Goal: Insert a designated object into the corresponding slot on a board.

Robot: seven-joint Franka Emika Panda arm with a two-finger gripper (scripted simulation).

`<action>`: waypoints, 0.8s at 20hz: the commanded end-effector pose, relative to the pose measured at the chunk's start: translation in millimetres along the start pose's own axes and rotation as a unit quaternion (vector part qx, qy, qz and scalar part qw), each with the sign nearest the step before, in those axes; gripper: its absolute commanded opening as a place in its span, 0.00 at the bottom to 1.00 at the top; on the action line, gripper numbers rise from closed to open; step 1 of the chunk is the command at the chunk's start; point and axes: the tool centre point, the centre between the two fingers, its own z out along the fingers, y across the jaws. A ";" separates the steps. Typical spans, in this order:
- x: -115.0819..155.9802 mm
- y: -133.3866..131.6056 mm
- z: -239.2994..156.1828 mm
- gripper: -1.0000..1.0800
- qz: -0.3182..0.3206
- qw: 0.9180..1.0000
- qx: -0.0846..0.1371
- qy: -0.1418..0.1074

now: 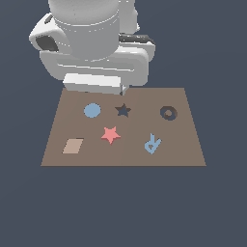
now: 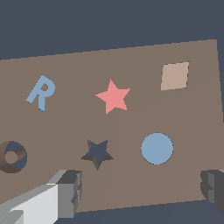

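On the big flat brown board the little salmon-red star lies untouched beside the dark star-shaped slot, and the grey claw hangs spread wide, holding nothing.

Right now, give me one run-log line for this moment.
gripper: open, empty, above board edge | red star: flat on board, ungrasped | star slot: empty | stage: pre-grasp

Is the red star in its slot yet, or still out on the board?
Out. The red star lies flat on the board, apart from the star-shaped slot, which shows dark and empty. The open pincer holds nothing.
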 end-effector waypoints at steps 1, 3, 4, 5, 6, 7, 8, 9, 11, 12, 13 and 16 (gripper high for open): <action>0.0 0.0 0.0 0.96 0.000 1.000 0.000 0.000; 0.2 0.1 0.3 0.96 -0.001 1.000 0.000 0.000; 0.4 0.1 0.6 0.96 -0.003 1.000 0.000 0.000; 0.6 0.2 1.1 0.96 -0.005 1.000 0.000 0.000; 1.0 0.4 1.7 0.96 -0.008 1.000 0.000 0.000; 1.5 0.5 2.4 0.96 -0.012 1.000 0.000 0.000; 2.0 0.7 3.3 0.96 -0.016 1.000 0.000 0.000; 2.6 0.9 4.3 0.96 -0.021 1.000 0.000 0.000; 4.1 1.3 6.8 0.96 -0.033 0.999 0.000 0.000; 5.0 1.6 8.3 0.96 -0.040 0.999 0.000 0.001; 6.0 1.8 9.8 0.96 -0.048 0.999 0.000 0.001; 9.4 2.6 15.5 0.96 -0.076 0.997 0.000 0.001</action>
